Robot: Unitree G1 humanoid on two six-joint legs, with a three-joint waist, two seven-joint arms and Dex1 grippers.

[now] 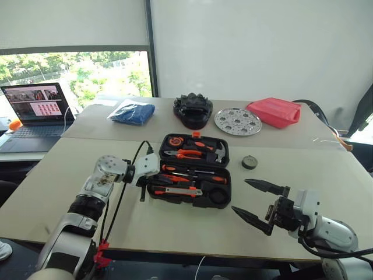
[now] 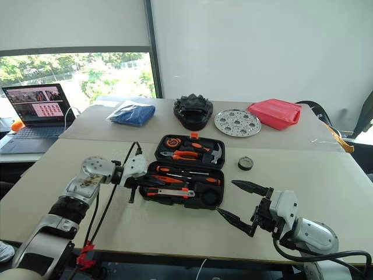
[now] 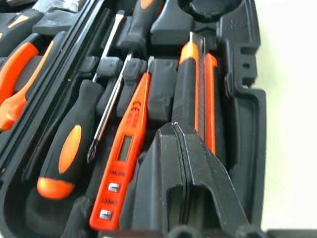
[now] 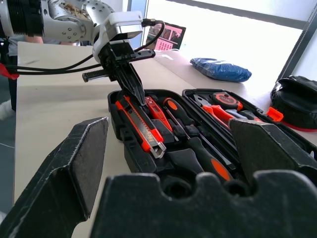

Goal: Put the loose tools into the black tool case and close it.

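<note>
Case [image 1: 192, 169] open, tools inside; disc [image 1: 249, 162] loose (L gripper [image 4: 130, 79] prob. empty).

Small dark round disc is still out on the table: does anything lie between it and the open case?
Nothing visible does. The small dark round disc sits alone on bare table, just off the right end of the open black tool case. The open right gripper hovers nearer the robot, off that line. The shut left gripper is at the case's opposite end.
</note>
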